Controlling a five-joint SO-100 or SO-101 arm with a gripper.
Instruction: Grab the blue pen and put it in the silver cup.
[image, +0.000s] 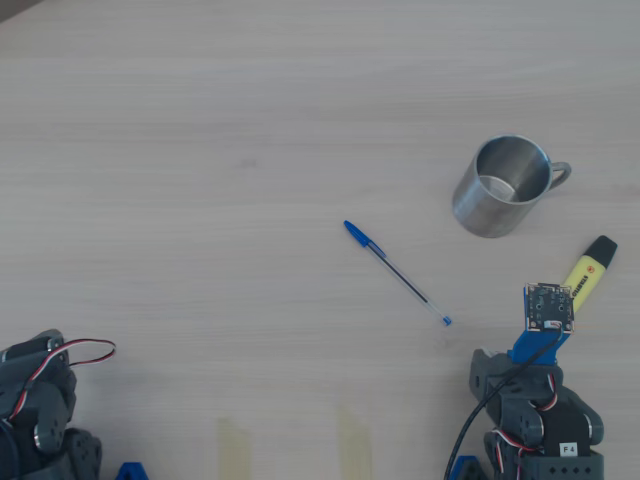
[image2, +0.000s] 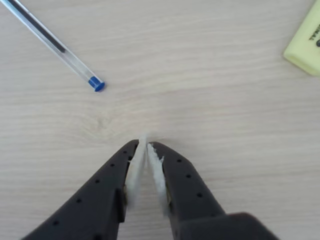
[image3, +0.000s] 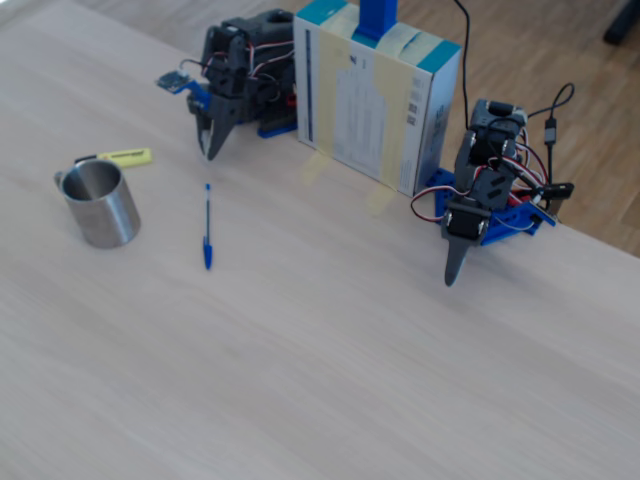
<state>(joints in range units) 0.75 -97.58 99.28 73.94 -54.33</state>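
1. Overhead view: pen (image: 397, 272) lies flat on the table, diagonal, between cup (image: 500, 186) and arm; highlighter (image: 586, 270) beside the arm.
2. Wrist view: gripper (image2: 146, 146) clenched, empty, pen's plug end just ahead-left.
3. Fixed view: cup upright, mouth open to receive the pen.

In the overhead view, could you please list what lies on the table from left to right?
Second arm with red wire → blue pen → silver cup → working arm → yellow highlighter.

Pale wood table (image: 200, 150): blue pen (image: 397, 272), silver cup (image: 503, 186), yellow highlighter (image: 590, 265), well apart.
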